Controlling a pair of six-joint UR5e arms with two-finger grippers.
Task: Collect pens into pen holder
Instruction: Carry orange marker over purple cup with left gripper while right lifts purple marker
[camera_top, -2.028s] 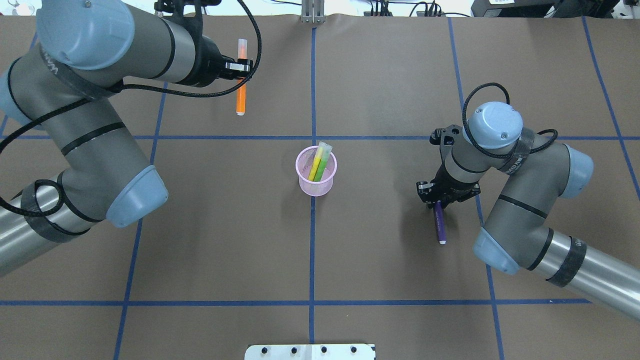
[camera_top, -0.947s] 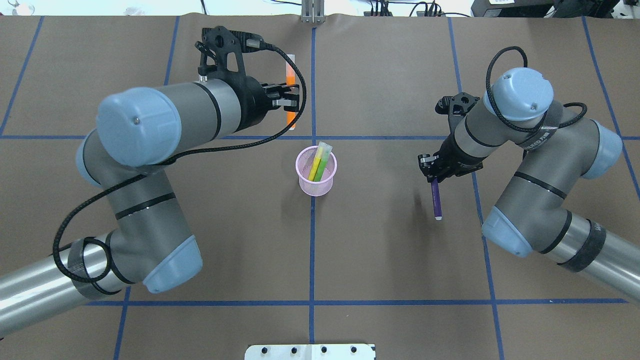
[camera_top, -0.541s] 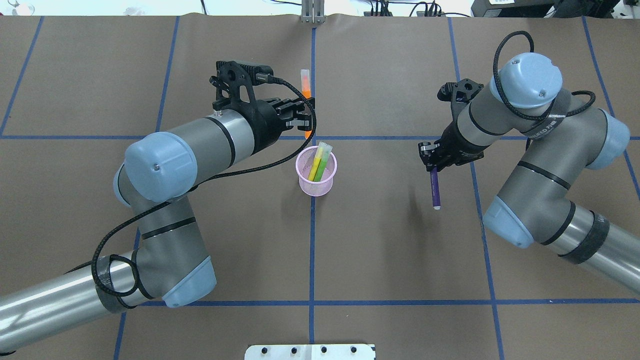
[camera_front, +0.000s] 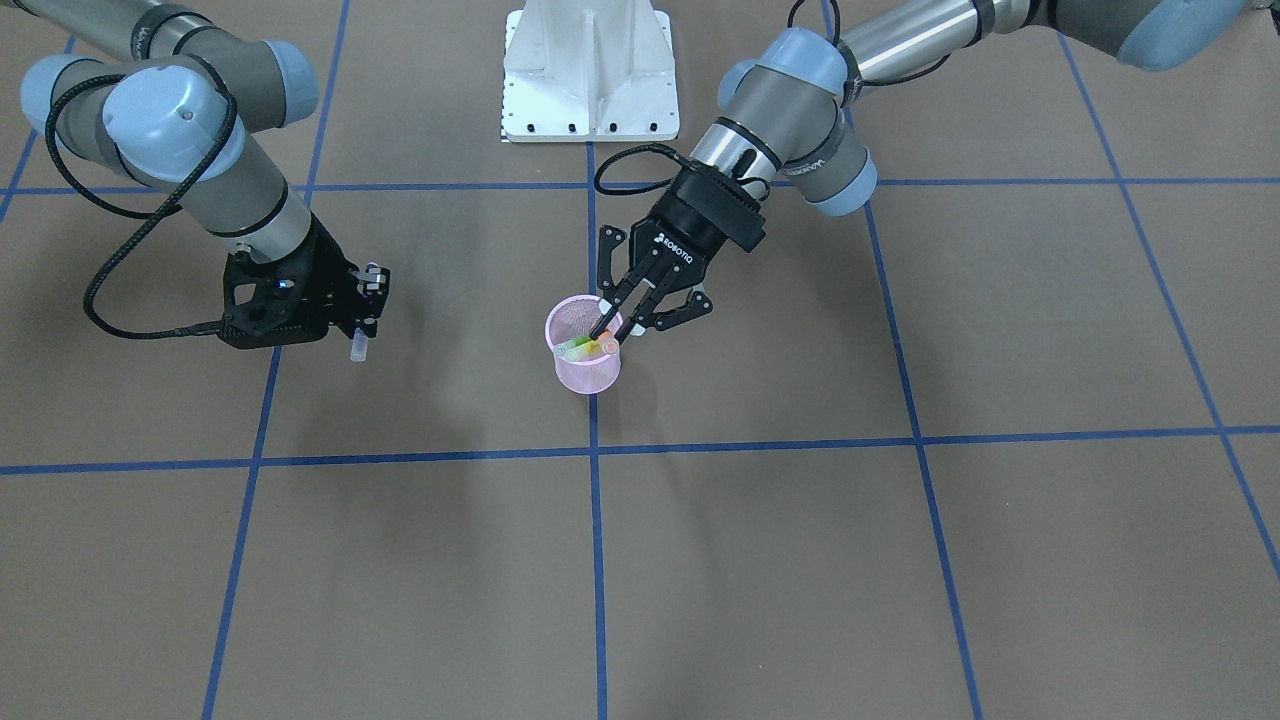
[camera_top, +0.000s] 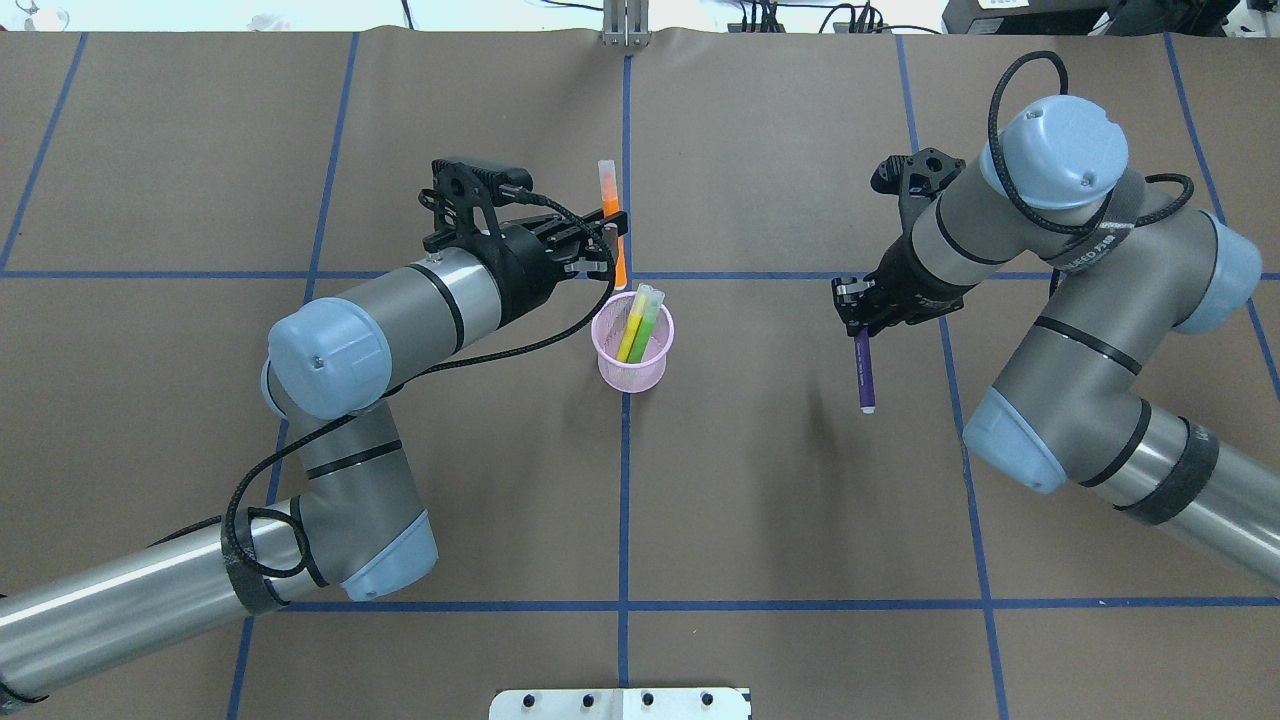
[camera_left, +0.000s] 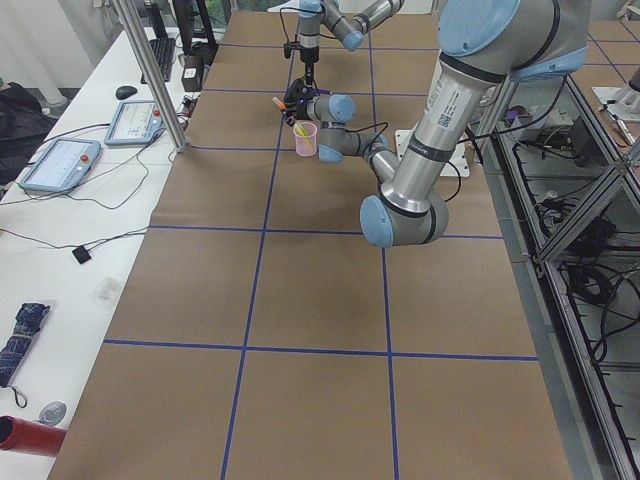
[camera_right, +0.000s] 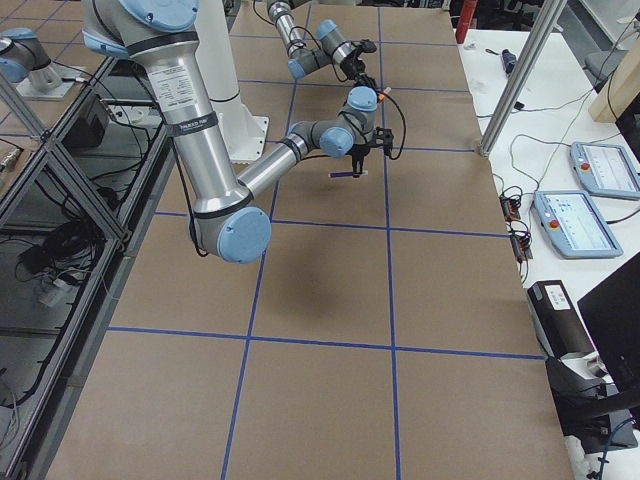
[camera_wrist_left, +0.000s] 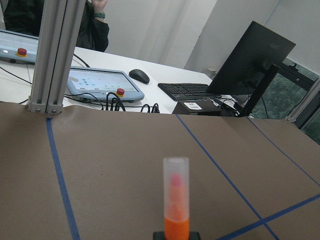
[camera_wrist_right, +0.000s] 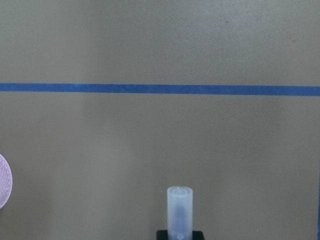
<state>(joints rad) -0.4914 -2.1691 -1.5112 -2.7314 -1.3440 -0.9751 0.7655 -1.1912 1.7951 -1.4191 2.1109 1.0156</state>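
Observation:
The pink mesh pen holder (camera_top: 630, 375) stands at the table's centre with a green pen (camera_top: 646, 325) and a yellow one leaning in it. My left gripper (camera_top: 607, 247) is shut on the orange pen (camera_top: 608, 200) and holds it nearly upright just beyond the holder's far rim; in the front-facing view the gripper (camera_front: 612, 335) hangs right at the holder (camera_front: 590, 375). The left wrist view shows the orange pen (camera_wrist_left: 176, 215) cap-up. My right gripper (camera_top: 858, 310) is shut on the purple pen (camera_top: 864, 372), held above the table right of the holder; its pale cap (camera_wrist_right: 179, 207) shows in the right wrist view.
Blue tape lines (camera_top: 625, 500) divide the brown table into squares. The robot's white base plate (camera_top: 620, 703) sits at the near edge. A metal post (camera_top: 625, 25) stands at the far edge, with control panels (camera_wrist_left: 100, 82) and a keyboard (camera_wrist_left: 187, 90) on the desk behind.
My left gripper has carried the orange pen from the far left in toward the holder's far rim. My right gripper has lifted the purple pen and moved it farther from the robot.

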